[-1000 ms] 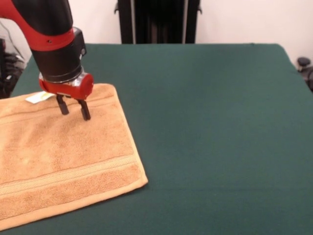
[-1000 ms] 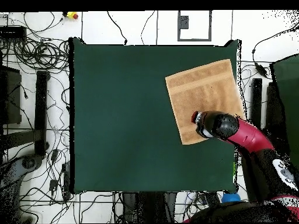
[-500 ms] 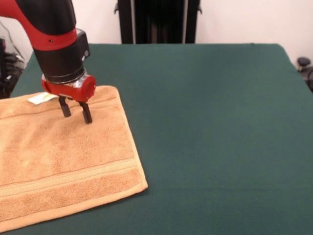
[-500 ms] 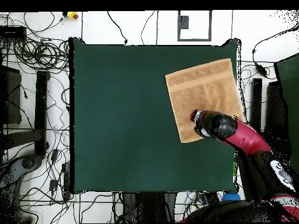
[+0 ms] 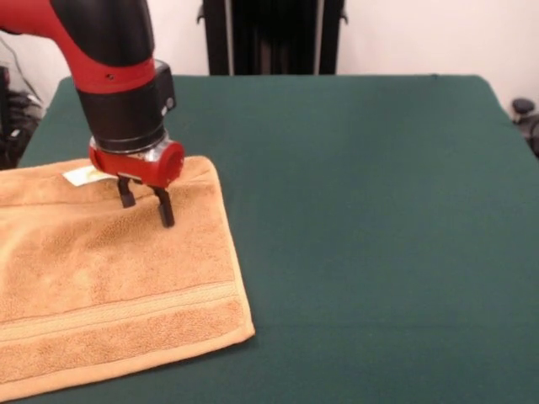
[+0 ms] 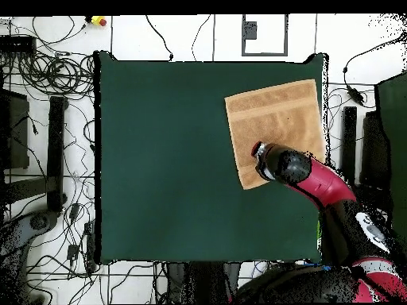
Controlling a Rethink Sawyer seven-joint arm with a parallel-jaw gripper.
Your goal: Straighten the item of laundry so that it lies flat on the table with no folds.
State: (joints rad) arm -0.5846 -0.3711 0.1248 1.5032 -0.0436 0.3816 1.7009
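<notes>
The item of laundry is an orange-tan terry towel lying spread on the green table at the left of the front view, with a woven band near its front edge and a white label at its far edge. In the overhead view the towel lies at the table's upper right. My gripper is open and pressing on the towel's far right part, its dark fingers apart and holding nothing. The red and black arm covers the towel's lower corner in the overhead view.
The towel's left side runs past the picture edge in the front view. A dark stand rises behind the table's far edge. Cables and equipment lie on the floor around the table.
My gripper has moved right and nearer to the camera while pressing on the towel, still open. The towel's far right corner has shifted slightly the same way.
</notes>
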